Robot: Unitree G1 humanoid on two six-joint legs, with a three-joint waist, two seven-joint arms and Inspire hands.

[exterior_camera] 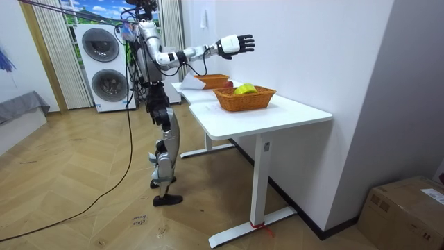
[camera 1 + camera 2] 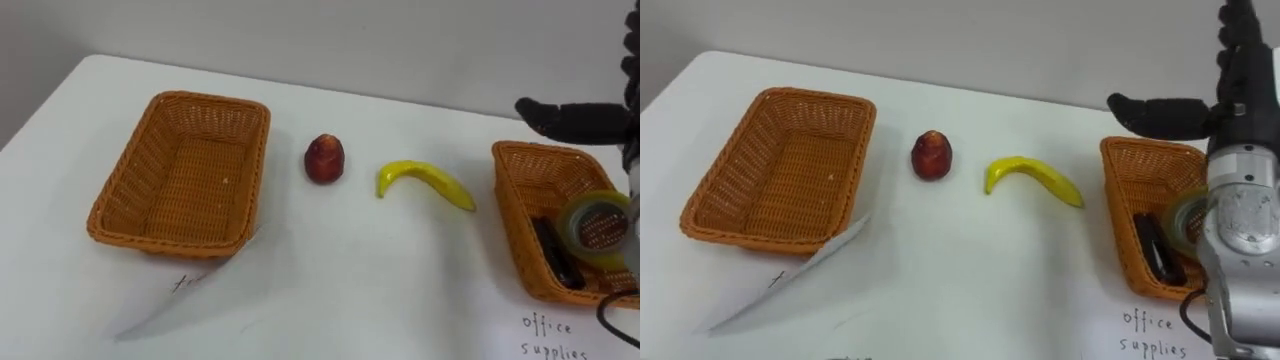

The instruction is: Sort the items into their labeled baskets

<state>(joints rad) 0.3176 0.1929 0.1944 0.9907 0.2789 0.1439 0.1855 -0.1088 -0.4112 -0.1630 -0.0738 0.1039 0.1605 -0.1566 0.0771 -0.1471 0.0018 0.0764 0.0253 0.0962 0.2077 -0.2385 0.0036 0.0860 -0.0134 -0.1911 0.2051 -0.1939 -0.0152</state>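
A reddish apple [image 2: 324, 158] and a yellow banana [image 2: 424, 181] lie on the white table [image 2: 330, 280] between two wicker baskets. The left basket [image 2: 130, 200] holds nothing. The right basket [image 2: 512, 200] holds a roll of clear tape [image 2: 595, 228] and a dark oblong item [image 2: 555, 252]. My right hand [image 2: 1236, 95] hovers open above the right basket's far edge, fingers spread and the thumb pointing left, holding nothing. In the room view I stand at the table's long front side with the right hand [image 1: 236, 44] stretched out over the near basket [image 1: 244, 98].
A paper sheet [image 2: 190, 285] sticks out from under the left basket's near side. Another sheet with handwriting [image 2: 550, 335] lies in front of the right basket. A wall runs just behind the table's far edge.
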